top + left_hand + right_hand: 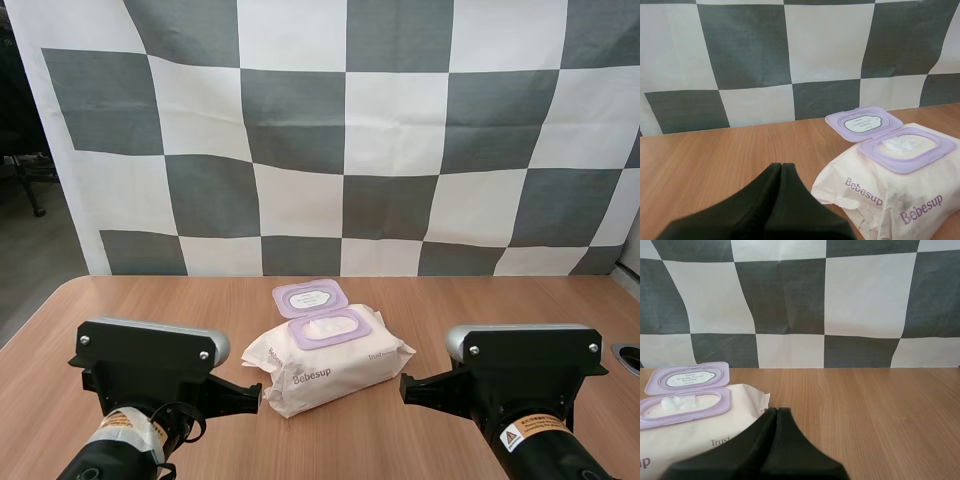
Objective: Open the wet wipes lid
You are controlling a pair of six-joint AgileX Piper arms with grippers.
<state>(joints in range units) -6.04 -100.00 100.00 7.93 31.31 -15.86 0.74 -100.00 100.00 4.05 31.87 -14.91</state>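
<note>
The Bebesup wet wipes pack (325,365) lies mid-way across the table (500,300). Its purple lid (310,298) is flipped back, and there seems to be a white wipe (900,146) in the opening. The left gripper (781,167) and right gripper (776,412) are each pressed together.

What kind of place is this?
Probably a robot test bench: left arm and right arm at a wooden table, with one pack of wet wipes, its lid open.

Wooden table (500,310), wet wipes pack (325,365) lying on it
</note>
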